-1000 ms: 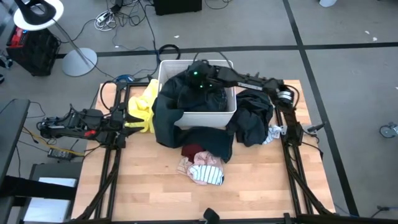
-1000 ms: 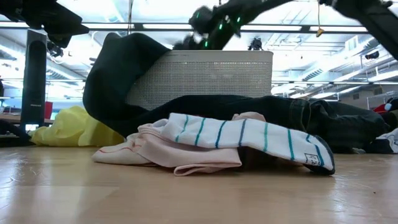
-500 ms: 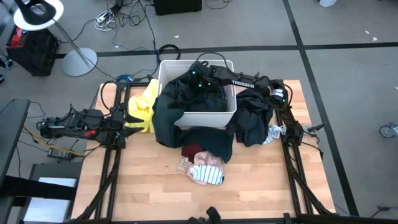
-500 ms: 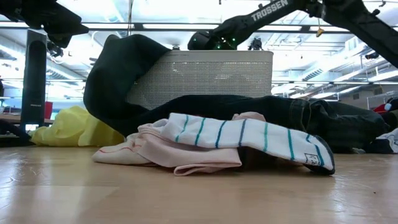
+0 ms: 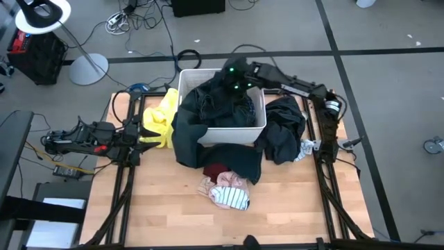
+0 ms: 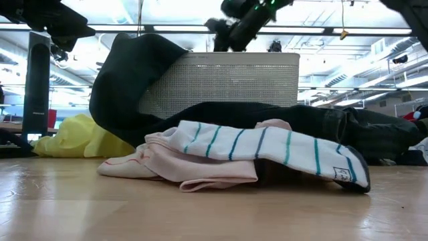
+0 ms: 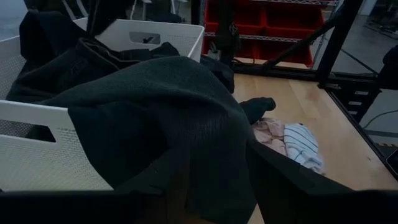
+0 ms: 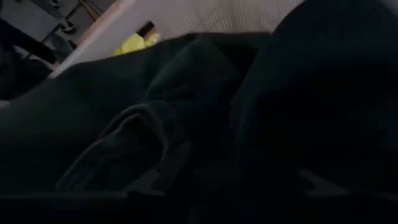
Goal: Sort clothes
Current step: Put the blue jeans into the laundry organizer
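CHANGE: right gripper (image 5: 234,78) lifted off bin (image 5: 257,128), upper centre of high view, jaws parting, holding nothing visible | MEANING: likely black garment (image 5: 215,104) dropped in bin | LEFT: left gripper (image 5: 132,135) mid-left, part open, empty | REMAINING: striped piece (image 5: 232,198) lower centre, yellow garment (image 5: 159,118) left of bin

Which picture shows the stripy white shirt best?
The low view: the striped white garment lies close, spread across the front, teal stripes clear. The high view shows it small; the left wrist view shows it far off; the right wrist view misses it.
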You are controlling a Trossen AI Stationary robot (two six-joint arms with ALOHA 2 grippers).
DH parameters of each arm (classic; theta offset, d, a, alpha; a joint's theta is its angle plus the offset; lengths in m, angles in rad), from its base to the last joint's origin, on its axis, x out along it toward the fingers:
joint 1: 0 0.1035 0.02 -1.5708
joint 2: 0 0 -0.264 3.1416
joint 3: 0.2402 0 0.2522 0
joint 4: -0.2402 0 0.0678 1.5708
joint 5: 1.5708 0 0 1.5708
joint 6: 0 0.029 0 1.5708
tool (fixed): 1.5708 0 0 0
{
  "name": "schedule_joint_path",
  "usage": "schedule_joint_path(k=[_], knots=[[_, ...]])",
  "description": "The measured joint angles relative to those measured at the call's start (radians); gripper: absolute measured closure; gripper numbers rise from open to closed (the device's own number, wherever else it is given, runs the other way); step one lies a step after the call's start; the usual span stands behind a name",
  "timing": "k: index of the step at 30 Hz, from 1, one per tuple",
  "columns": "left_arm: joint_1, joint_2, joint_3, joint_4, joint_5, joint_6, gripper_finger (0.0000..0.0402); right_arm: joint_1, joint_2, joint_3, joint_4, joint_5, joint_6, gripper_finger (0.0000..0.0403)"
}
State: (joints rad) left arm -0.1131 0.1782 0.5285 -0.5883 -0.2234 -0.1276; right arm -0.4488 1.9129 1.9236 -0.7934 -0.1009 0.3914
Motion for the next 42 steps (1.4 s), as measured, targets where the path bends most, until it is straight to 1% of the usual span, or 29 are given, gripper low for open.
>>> schedule_joint_path(k=[6, 12, 14, 18, 21, 24, 27, 30, 33, 37, 42], knots=[[0.0, 0.0, 0.0, -0.001, 0.0, 0.0, 0.0238, 0.01, -0.12, 0.001, -0.132, 0.0, -0.015, 0.0229], [0.0, 0.0, 0.0, 0.0, 0.0, 0.0, 0.0238, 0.085, -0.249, 0.003, -0.253, 0.006, -0.076, 0.0228], [0.0, 0.0, 0.0, 0.0, 0.0, 0.0, 0.0238, 0.12, -0.287, 0.003, -0.313, 0.057, -0.101, 0.023], [0.0, 0.0, 0.0, 0.0, 0.0, 0.0, 0.0238, 0.204, -0.353, 0.003, -0.462, 0.222, -0.119, 0.0232], [0.0, 0.0, 0.0, -0.001, 0.0, -0.001, 0.0238, 0.262, -0.384, 0.004, -0.522, 0.265, -0.1, 0.0233], [0.0, 0.0, 0.0, -0.001, 0.0, -0.001, 0.0238, 0.329, -0.417, -0.028, -0.498, 0.28, -0.102, 0.0233], [0.0, 0.0, 0.0, 0.0, 0.0, -0.001, 0.0238, 0.398, -0.447, -0.096, -0.462, 0.317, -0.095, 0.0233], [0.0, 0.0, 0.0, 0.0, -0.001, -0.001, 0.0238, 0.46, -0.474, -0.201, -0.4, 0.344, -0.037, 0.0233], [0.0, 0.0, 0.0, 0.0, -0.001, -0.001, 0.0238, 0.518, -0.489, -0.334, -0.261, 0.348, 0.036, 0.0234], [0.0, 0.0, 0.0, 0.0, -0.001, -0.001, 0.0238, 0.575, -0.472, -0.497, -0.076, 0.341, 0.078, 0.0234], [0.0, 0.0, 0.0, 0.0, -0.001, -0.001, 0.0238, 0.603, -0.403, -0.596, 0.042, 0.332, 0.106, 0.0234]])
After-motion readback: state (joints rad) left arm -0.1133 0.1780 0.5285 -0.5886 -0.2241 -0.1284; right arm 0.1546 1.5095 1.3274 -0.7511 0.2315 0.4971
